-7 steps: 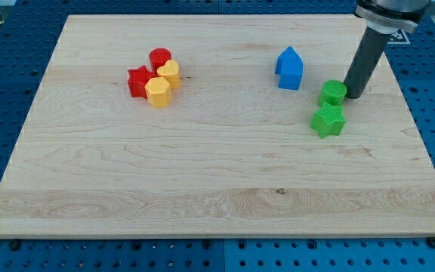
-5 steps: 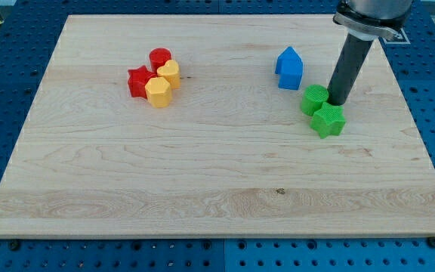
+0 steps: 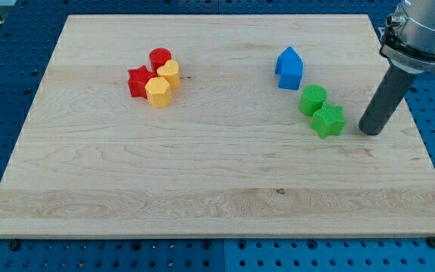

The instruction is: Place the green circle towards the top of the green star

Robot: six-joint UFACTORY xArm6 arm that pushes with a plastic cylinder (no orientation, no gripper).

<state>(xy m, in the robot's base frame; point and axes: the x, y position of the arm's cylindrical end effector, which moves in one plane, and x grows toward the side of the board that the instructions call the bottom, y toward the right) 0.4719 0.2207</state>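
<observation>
A: Where is my tip [image 3: 370, 131] at this moment?

B: It rests on the table [image 3: 202, 174] towards the view's right edge, to the right of the green star [image 3: 328, 120] and clearly apart from it, touching no block. The grey wrist above the rod runs out of the view at the top right corner, so the arm above it is cut off.

A: And the green circle [image 3: 313, 100]?

B: It sits just up and to the left of the green star, the two touching or very nearly so; I cannot make out a gap between them. The blue triangle and blue cube stand a little further up and left, apart from the circle.

A: What about fingers, open or shut?

B: There are none to see. The arm ends in a plain dark rod, and it holds nothing.

A: Anything hard to read on the left?

B: A tight cluster: a red star [image 3: 137, 81], a red cylinder [image 3: 160, 58] behind, and two yellow blocks. The upper yellow block [image 3: 169, 72] is partly hidden by the lower yellow block [image 3: 158, 91], so its shape is unclear. All four seem pressed together.
</observation>
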